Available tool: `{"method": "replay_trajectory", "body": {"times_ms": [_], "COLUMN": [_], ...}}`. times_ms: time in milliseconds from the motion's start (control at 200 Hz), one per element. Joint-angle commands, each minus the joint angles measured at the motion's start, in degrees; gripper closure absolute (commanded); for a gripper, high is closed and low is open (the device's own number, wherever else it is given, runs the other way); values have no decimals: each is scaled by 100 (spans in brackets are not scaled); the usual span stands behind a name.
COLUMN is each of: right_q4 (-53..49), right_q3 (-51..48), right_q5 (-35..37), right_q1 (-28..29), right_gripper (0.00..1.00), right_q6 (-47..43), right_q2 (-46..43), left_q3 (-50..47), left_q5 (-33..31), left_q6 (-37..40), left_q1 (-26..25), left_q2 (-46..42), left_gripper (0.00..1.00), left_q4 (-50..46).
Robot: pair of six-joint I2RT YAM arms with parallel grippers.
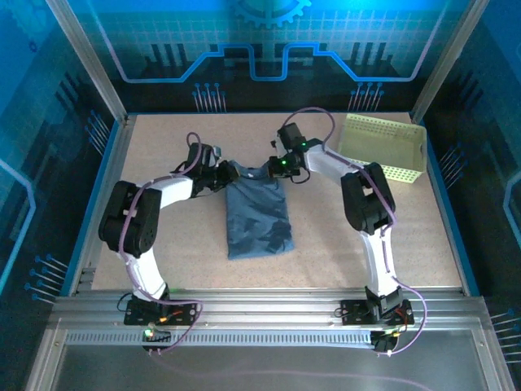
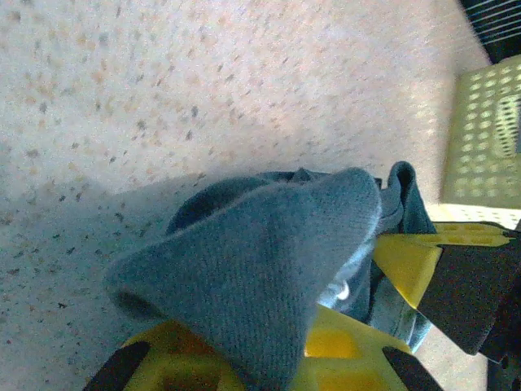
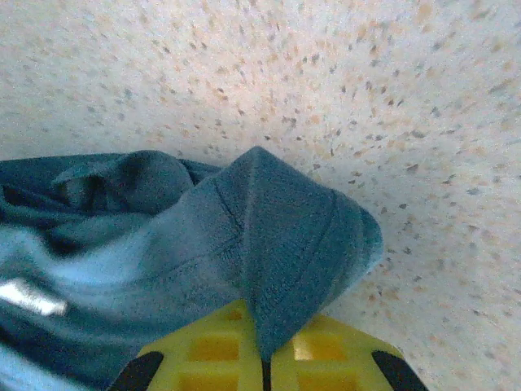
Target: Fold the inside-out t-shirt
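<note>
Heads up, you're pinching pretty small bits of cloth right now. Both the left tool (image 1: 220,173) and the right tool (image 1: 279,165) are clamping down on the far corners of the inside-out t-shirt (image 1: 259,216), and the rest of it is lying in a narrow strip on the table (image 1: 163,138), trailing back from the tools toward the bases.

In the wrist views each tool is biting just a peaked tuft, so I'm guessing a corner could be slipping out once you're lifting. You might also be grabbing only the top layer, and then the strip would be opening up instead of folding. Uneven pulling would be skewing it too. The basket (image 1: 383,145) is sitting just outboard of the right tool, so watch that elbow.

Both arms are reaching forward with elbows bowing outward, wrists turning in toward each other, tools sitting low at the cloth.
</note>
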Motion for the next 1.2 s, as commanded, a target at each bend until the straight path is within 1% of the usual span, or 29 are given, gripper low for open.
{"method": "replay_trajectory", "body": {"times_ms": [0, 175, 285, 405, 605, 680, 760, 810, 855, 1061, 1101, 1196], "right_q4": [292, 325, 181, -50, -538, -625, -645, -601, -455, 946, 1157, 1390], "right_q3": [-123, 88, 511, 1238, 2908, 3387, 3542, 3392, 3020, 166, -417, -1341], "right_q5": [-191, -397, -488, -536, -593, -673, -764, -826, -823, -793, -741, -668], "right_q1": [-151, -273, -327, -387, -476, -495, -486, -471, -431, -204, -161, -61], "right_gripper": [100, 100, 100, 100, 100, 100, 100, 100, 100, 100, 100, 100], "right_q6": [-33, -20, -38, -124, -270, -312, -340, -386, -459, -643, -647, -650], "right_q2": [-566, -886, -971, -923, -534, -409, -365, -421, -548, -1688, -1960, -2468], "left_q3": [-71, 151, 449, 1031, 2154, 2277, 2121, 1856, 1486, -315, -659, -1677], "left_q5": [209, 297, 288, 312, 278, 332, 430, 500, 533, 989, 1037, 1089], "left_q6": [-27, -42, -57, -53, 102, 79, 15, -9, -22, -223, -327, -746], "left_q1": [89, 110, 133, 184, 186, 188, 187, 179, 154, -86, -152, -284], "left_q2": [-438, -713, -846, -872, -594, -520, -541, -596, -661, -785, -833, -1069], "left_gripper": [94, 100, 100, 100, 100, 100, 100, 100, 100, 100, 100, 100], "left_q4": [411, 417, 364, 361, 606, 909, 1314, 1644, 2006, 3537, 3808, 4816]}}
